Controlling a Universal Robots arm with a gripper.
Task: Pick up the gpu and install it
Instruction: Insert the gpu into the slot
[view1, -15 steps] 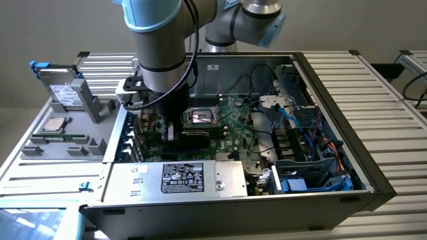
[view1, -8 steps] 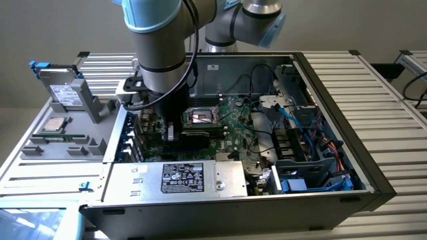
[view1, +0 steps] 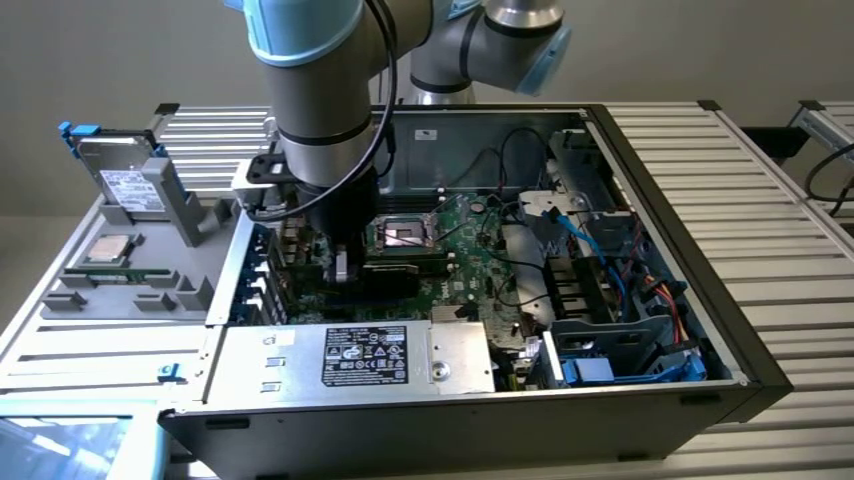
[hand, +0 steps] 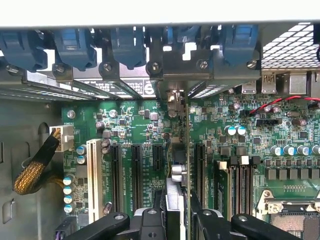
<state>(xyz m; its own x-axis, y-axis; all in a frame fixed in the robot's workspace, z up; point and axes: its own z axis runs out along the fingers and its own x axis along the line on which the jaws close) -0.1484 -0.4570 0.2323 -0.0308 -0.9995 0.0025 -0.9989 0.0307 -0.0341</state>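
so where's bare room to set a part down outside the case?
Ribbed table on the exterior view's right of the case is bare. The grey parts tray has a processor and a memory stick in front of the hard drive. Inside is crowded: gripper holds the gpu among slots.

The gpu (hand: 176, 172) is a thin card seen from its edge. It stands upright inside the open computer case, above the green board with the long black slots. Its silver end bracket reaches toward the back wall of the case. In the exterior view the gpu (view1: 344, 268) shows as a wide dark card.
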